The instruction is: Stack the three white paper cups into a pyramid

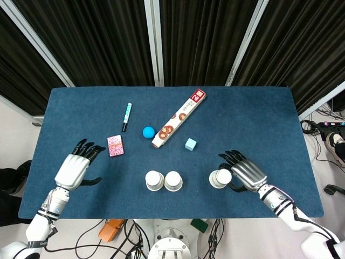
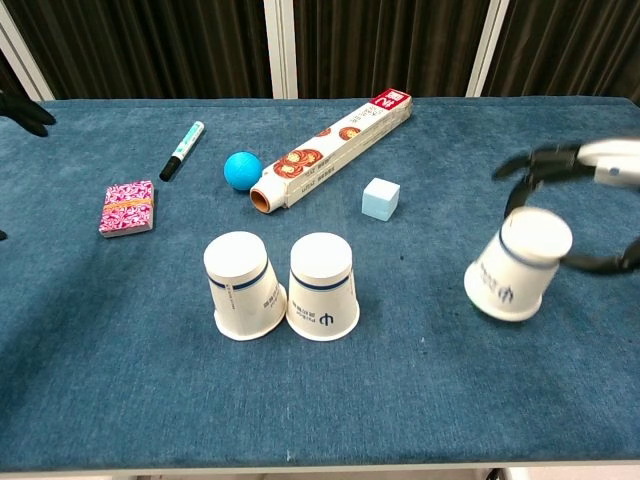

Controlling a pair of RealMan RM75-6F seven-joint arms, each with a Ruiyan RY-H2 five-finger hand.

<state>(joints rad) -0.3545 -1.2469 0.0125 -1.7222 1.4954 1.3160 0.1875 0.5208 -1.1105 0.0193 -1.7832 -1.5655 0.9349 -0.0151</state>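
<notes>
Right hand [image 1: 243,174] wrapped around the lone upside-down white paper cup [image 2: 519,263] at the right of the blue cloth worktop [image 1: 259,118], fingers [image 2: 528,165] curled over its far side and thumb on the near side, cup tipped off its rim and apparently just lifting. Other two white paper cups [image 2: 283,284] upside down and touching side by side at front centre, ready as the base. Left hand [image 1: 73,170] idle near the left edge, holding nothing, fingers spread.

Best done, by these pictures, with a light grip that does not dent the thin wall, a lift well above the pair, the cup levelled, then lowered so its rim bridges both bases evenly before release.

From the chest view: the tilt of the held cup and the blue band and logo on each. From the head view only: both hands whole. From both views: the layout behind, with a green marker pen [image 1: 126,116], blue ball [image 1: 148,131], long printed foil box [image 1: 179,118], pale blue cube [image 1: 190,144] and pink patterned packet [image 1: 115,145] all well apart from the cups
</notes>
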